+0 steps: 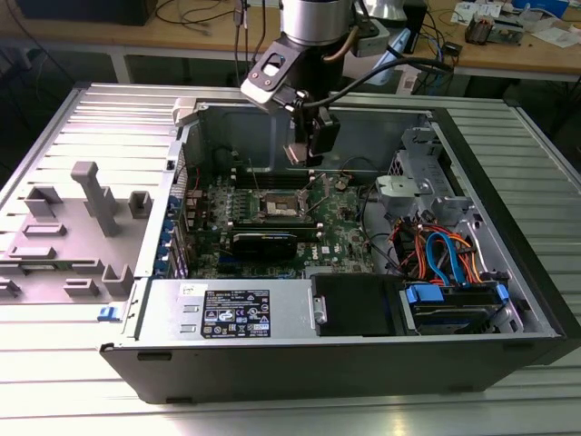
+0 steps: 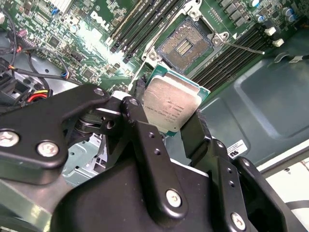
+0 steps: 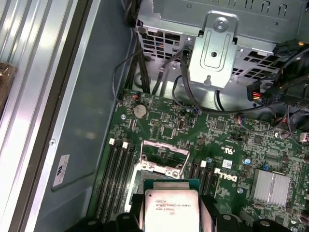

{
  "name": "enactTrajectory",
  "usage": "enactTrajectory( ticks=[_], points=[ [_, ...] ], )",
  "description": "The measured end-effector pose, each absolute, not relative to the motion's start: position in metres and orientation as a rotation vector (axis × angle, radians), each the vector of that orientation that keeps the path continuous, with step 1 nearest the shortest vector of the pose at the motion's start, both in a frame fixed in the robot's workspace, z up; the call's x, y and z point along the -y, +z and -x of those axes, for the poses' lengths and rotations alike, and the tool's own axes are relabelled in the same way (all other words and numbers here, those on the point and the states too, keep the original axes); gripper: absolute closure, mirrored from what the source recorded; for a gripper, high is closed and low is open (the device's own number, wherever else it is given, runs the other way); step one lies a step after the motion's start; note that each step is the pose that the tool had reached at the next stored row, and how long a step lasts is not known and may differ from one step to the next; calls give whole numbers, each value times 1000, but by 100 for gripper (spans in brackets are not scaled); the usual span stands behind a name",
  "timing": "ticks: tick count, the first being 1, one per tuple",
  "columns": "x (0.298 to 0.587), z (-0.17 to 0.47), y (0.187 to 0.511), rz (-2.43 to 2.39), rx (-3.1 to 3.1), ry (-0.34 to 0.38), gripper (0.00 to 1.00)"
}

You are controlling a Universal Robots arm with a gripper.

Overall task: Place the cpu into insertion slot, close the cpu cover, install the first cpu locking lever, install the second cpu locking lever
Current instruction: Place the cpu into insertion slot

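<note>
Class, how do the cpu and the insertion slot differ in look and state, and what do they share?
The cpu has a dull silver top; the insertion slot is dark inside with a silver rim. The cpu is held in the jaws above the board; the insertion slot sits on it, empty and uncovered. Both are square.

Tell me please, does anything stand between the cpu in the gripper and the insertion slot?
Nothing visible does. The gripper, shut on the edges of the cpu, holds it above the motherboard. In the second wrist view the insertion slot is open, its contact field bare, with free space between it and the cpu.
</note>
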State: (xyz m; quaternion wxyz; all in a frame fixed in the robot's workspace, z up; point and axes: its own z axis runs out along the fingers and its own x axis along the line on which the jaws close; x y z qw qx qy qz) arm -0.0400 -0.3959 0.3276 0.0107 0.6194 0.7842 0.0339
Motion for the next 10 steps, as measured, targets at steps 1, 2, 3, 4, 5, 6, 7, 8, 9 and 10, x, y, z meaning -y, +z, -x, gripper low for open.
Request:
enactTrajectory(
  ticks=[1, 2, 3, 4, 5, 6, 7, 8, 9, 10],
  points=[
    [396, 40, 328, -1940, -2442, 105, 46],
    [396, 40, 327, -1941, -2441, 105, 46],
    [396, 40, 327, -1941, -2441, 106, 46],
    [396, 40, 327, -1941, -2441, 106, 46],
    [396, 40, 327, -1941, -2441, 106, 46],
    [396, 40, 327, -1941, -2441, 106, 46],
    [396, 40, 327, -1941, -2441, 106, 46],
    [396, 40, 327, -1941, -2441, 106, 46],
    [396, 41, 327, -1941, -2441, 106, 46],
    [396, 41, 327, -1941, -2441, 106, 46]
  ],
)
